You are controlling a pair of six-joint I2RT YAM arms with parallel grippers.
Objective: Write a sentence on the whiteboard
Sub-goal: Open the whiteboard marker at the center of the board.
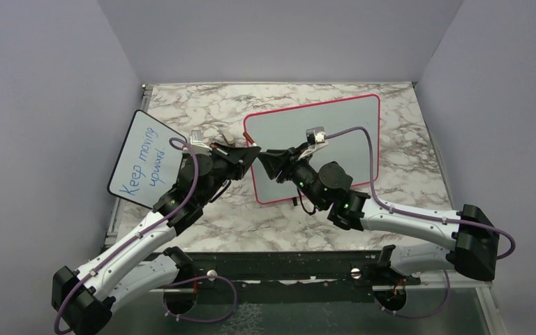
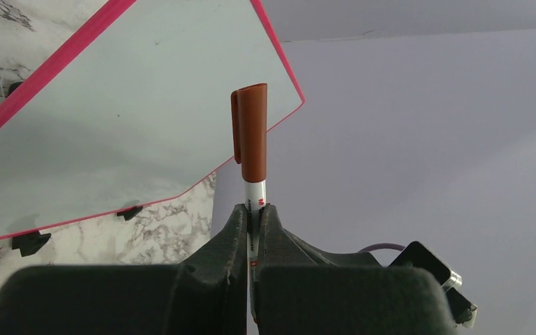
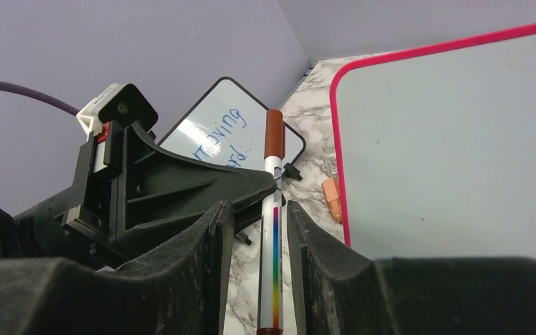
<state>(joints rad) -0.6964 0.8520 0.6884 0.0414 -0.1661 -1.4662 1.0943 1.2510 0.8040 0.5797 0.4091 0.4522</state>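
The whiteboard (image 1: 349,125) with its pink-red frame stands tilted at the back middle; its face is blank in the left wrist view (image 2: 112,105) and the right wrist view (image 3: 460,139). No sentence shows on it. My left gripper (image 1: 253,152) (image 2: 252,209) is shut on a white marker (image 2: 252,132) with a brown cap on. My right gripper (image 1: 265,159) (image 3: 259,209) faces it, open. Its jaws stand on either side of the marker's rainbow-striped barrel (image 3: 272,244) with gaps on both sides. Both grippers meet above the table at the whiteboard's left edge.
A smaller black-framed board (image 1: 143,160) with blue handwriting leans at the left; it also shows in the right wrist view (image 3: 223,129). A small orange piece (image 3: 331,197) lies on the marble table (image 1: 405,167) beside the whiteboard's frame. Purple walls close in three sides.
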